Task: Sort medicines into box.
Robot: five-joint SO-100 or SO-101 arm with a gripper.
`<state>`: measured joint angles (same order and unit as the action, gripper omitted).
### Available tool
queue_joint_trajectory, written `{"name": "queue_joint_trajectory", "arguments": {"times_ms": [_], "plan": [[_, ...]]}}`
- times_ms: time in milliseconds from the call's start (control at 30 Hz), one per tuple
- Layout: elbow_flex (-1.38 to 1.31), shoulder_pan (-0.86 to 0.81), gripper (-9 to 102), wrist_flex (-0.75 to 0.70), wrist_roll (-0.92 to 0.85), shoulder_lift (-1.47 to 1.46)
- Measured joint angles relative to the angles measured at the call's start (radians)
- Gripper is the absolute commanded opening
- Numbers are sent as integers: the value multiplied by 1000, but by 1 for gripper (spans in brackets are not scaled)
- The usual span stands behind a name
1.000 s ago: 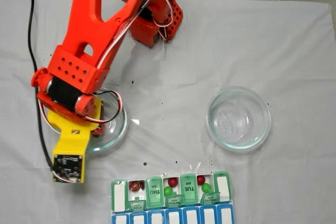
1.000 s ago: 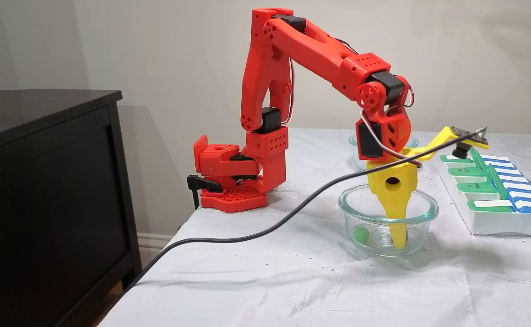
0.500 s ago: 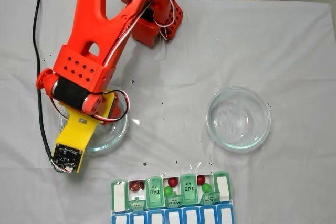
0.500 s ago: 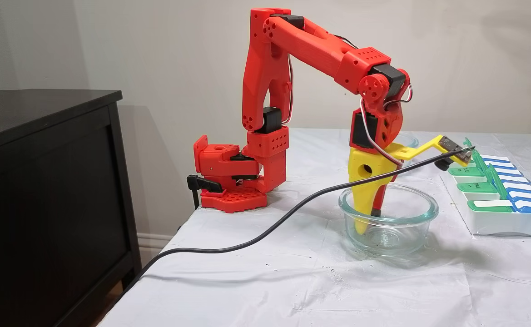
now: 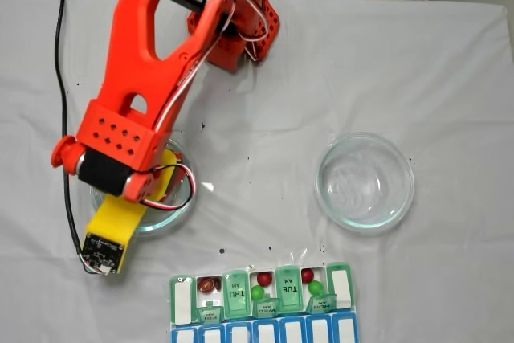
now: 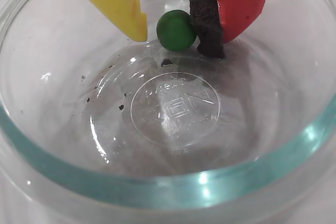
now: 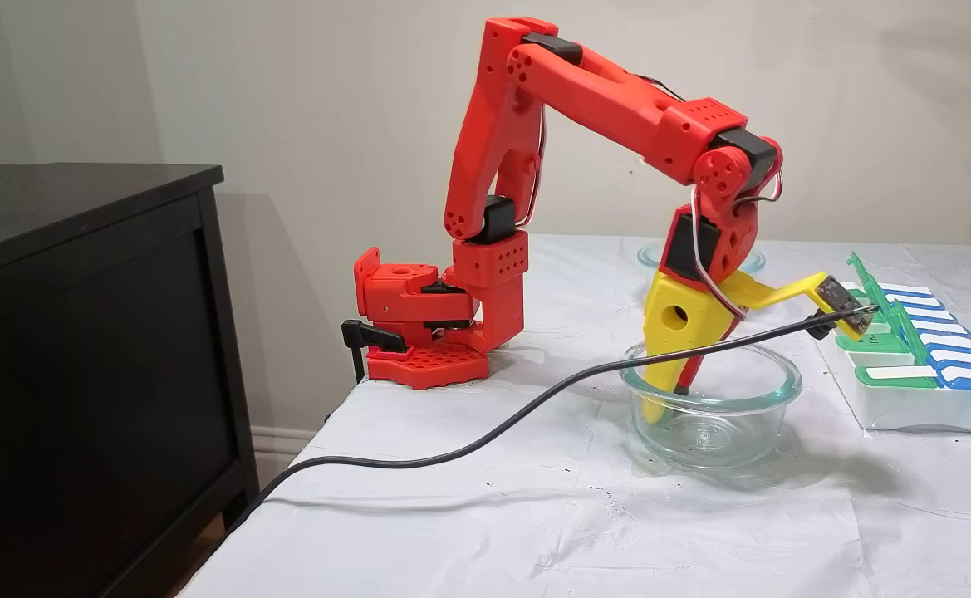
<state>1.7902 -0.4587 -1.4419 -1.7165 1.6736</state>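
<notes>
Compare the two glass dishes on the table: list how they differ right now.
In the fixed view from above, the left glass dish sits under the arm, while the right glass dish stands uncovered. The wrist view shows the gripper reaching into the left dish, a green ball between its fingers; the ball touches the red finger's black pad, with a small gap on the yellow side. The right dish looks empty. Both are round, clear glass.

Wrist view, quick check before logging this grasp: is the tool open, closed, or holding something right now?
Tool: open, jaws straddling the green ball in the glass dish; not yet clamped.
</notes>
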Motion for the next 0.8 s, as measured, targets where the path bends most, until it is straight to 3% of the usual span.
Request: {"name": "queue_joint_trajectory", "arguments": {"times_ms": [233,533,800], "plan": [[0,2,2,0,31,0],[41,18,0,37,74,29],[127,15,0,196,107,255]]}}
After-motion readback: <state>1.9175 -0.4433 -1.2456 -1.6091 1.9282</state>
